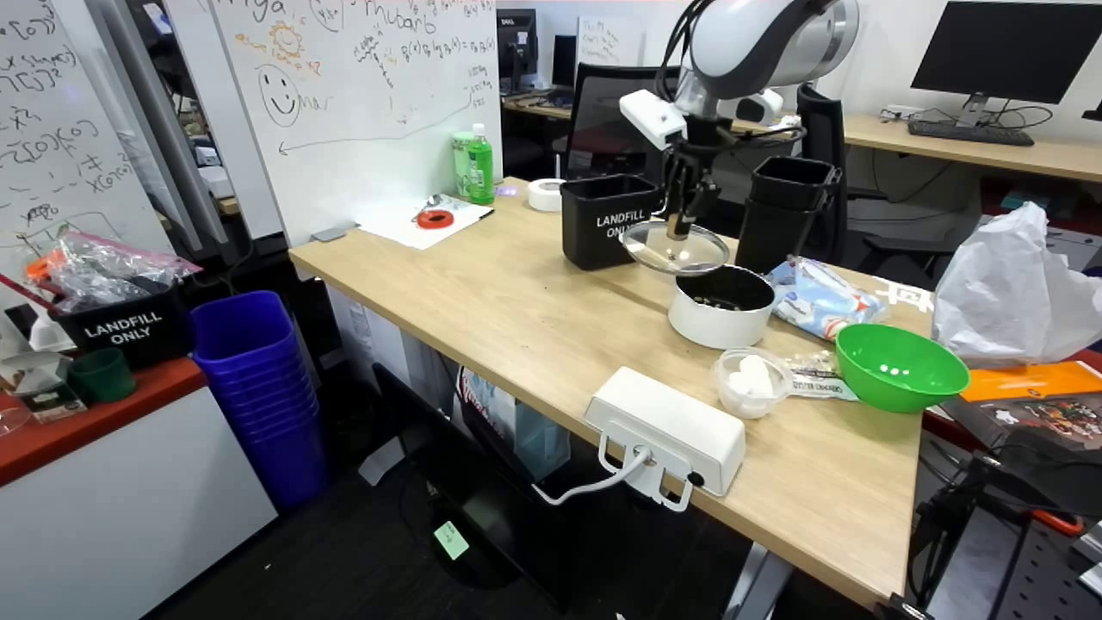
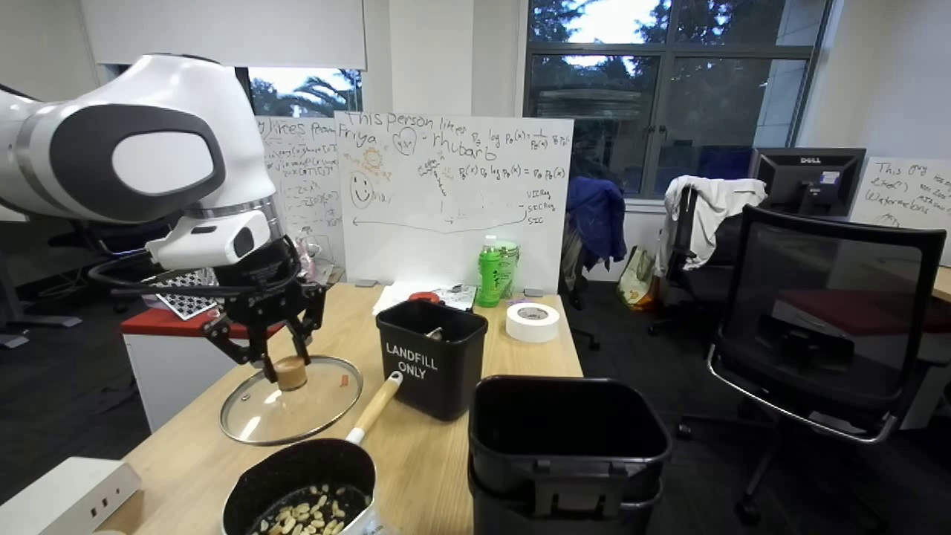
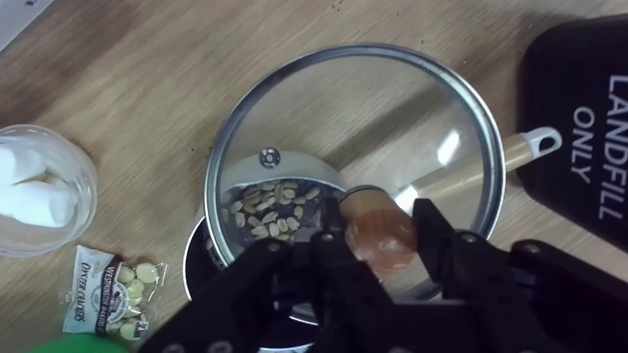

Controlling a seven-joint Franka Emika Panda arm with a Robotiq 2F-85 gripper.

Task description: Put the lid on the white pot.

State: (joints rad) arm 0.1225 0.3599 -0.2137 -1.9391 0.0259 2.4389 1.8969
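Pinching the lid [image 2: 297,410] by its wooden knob [image 2: 292,374] with 2 fingers [image 3: 434,240] of the gripper [image 2: 289,365], above and off-centre from the white pot [image 1: 720,323], presumably to leave the rim [image 3: 373,49] free for seating.

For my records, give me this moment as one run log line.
hand: closed on lid knob | lid: held up, not on pot | white pot: uncovered, peanuts inside

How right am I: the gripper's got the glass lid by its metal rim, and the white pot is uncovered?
Wrong on the grip: the wrist view shows the gripper holding the glass lid by its knob, not its metal rim. The white pot is uncovered, yes.
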